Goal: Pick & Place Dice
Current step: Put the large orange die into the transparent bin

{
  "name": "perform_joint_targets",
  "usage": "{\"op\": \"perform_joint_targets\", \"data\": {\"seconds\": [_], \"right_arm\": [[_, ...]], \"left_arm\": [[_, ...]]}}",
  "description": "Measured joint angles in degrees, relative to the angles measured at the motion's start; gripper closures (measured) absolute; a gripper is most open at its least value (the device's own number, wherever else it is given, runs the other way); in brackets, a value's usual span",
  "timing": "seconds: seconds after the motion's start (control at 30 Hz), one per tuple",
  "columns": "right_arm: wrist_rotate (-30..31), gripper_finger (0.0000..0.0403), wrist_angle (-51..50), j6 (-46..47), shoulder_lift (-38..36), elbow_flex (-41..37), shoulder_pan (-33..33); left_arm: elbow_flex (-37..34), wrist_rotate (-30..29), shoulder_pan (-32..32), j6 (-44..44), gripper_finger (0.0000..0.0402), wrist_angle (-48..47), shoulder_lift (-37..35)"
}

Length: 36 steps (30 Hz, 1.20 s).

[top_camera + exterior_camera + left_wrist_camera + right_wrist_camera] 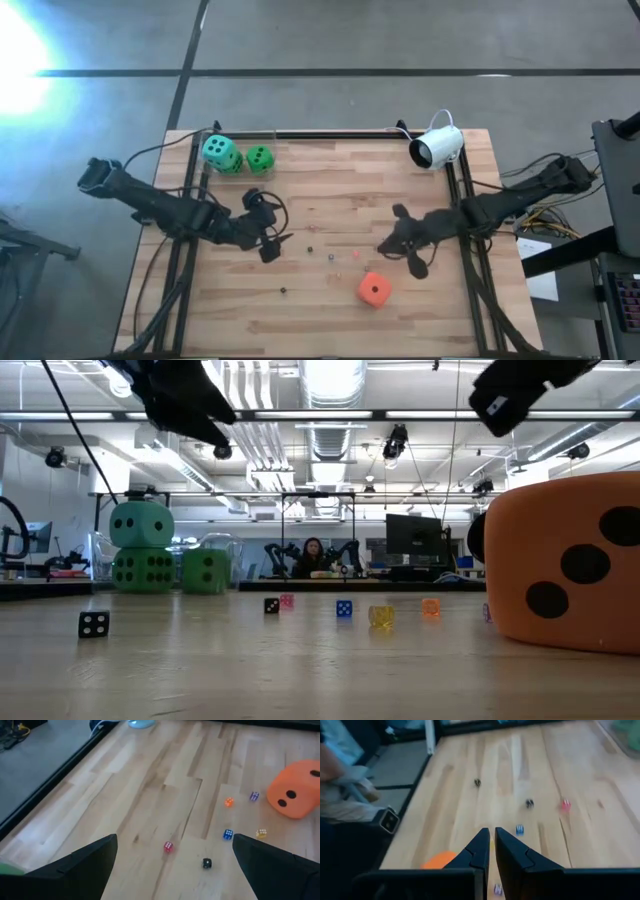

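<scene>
The orange-red die [373,289] lies on the table near the front, right of centre; it fills the right of the low view [565,565]. At the far left corner the teal die [142,524] sits on top of a green die [142,568], and a second green die [259,157] stands beside them, all in a clear plastic bin. My left gripper [268,228] hovers open above the table's left middle, pointing slantwise down toward the centre [175,840]. My right gripper [385,247] hovers shut above the right middle [491,831], just beyond the orange-red die [440,860].
Several tiny coloured and black dice [227,834] are scattered over the table's middle between the two grippers. A white camera [437,148] stands at the far right corner. A person's sleeve [345,805] shows beyond the table's edge. A black frame rail [330,134] runs along the far edge.
</scene>
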Motion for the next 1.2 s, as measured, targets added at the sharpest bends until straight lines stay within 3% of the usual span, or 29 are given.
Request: {"op": "perform_joint_targets", "data": {"seconds": [0.13,0.4,0.87,1.03,1.2], "right_arm": [[5.42,0.0376,-7.98,5.06,0.36,2.21,4.23],[5.51,0.0376,-15.12,17.41,1.16,2.63,9.74],[-10.53,0.0376,-17.35,37.2,17.8,4.37,14.36],[-15.15,0.0376,-17.29,35.43,25.42,9.24,14.34],[-15.06,0.0376,-17.29,31.16,31.87,15.48,14.29]], "left_arm": [[0.61,0.0,0.0,1.44,0.0005,0.16,0.0],[0.85,0.0,0.0,1.72,0.0004,0.16,0.0],[0.87,0.04,0.0,1.72,0.0004,0.11,0.0],[0.87,0.07,0.0,1.72,0.0004,0.11,0.0],[0.87,0.09,0.0,1.72,0.0004,0.11,0.0]]}}
